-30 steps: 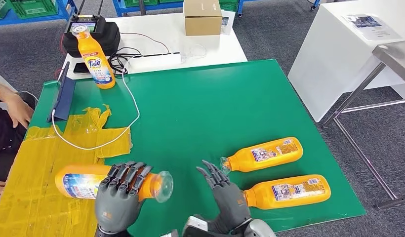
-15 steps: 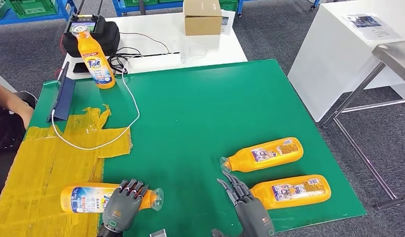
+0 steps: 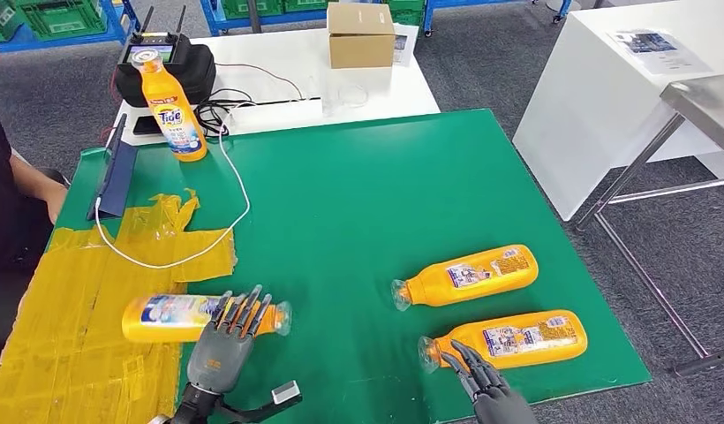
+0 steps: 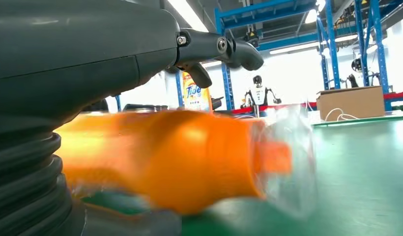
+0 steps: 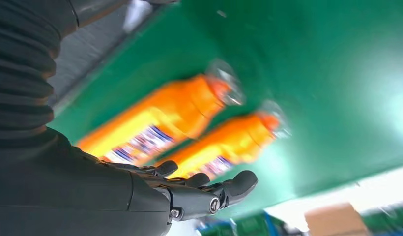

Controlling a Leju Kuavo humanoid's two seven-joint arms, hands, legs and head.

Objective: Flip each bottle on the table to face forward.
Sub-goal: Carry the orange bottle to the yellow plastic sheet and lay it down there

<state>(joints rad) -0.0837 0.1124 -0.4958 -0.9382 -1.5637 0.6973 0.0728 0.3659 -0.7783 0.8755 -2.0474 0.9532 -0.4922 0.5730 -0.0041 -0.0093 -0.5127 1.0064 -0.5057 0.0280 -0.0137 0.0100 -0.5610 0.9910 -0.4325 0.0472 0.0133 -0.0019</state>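
An orange bottle (image 3: 173, 316) lies on its side at the near left, its clear cap pointing right, partly on yellow tape. My left hand (image 3: 222, 347) rests its spread fingers over the bottle's neck; the left wrist view shows the fingers (image 4: 216, 48) stretched out above the orange bottle (image 4: 189, 157). Two more orange bottles (image 3: 471, 276) (image 3: 509, 339) lie at the near right with labels up and caps pointing left. My right hand (image 3: 485, 389) is open just short of the nearer bottle's cap. A fourth bottle (image 3: 170, 110), marked Tide, stands upright at the far left.
Yellow tape (image 3: 76, 300) covers the left of the green mat (image 3: 358, 203). A white cable (image 3: 239, 190) and a dark blue flat device (image 3: 114, 177) lie at the far left. Behind are a black case (image 3: 192, 66) and a cardboard box (image 3: 361, 31). A person (image 3: 10, 203) sits at left.
My left hand has set the bottle down on the table and uncurled its fingers. My right hand has moved to the right, ending by the nearest right bottle's cap.
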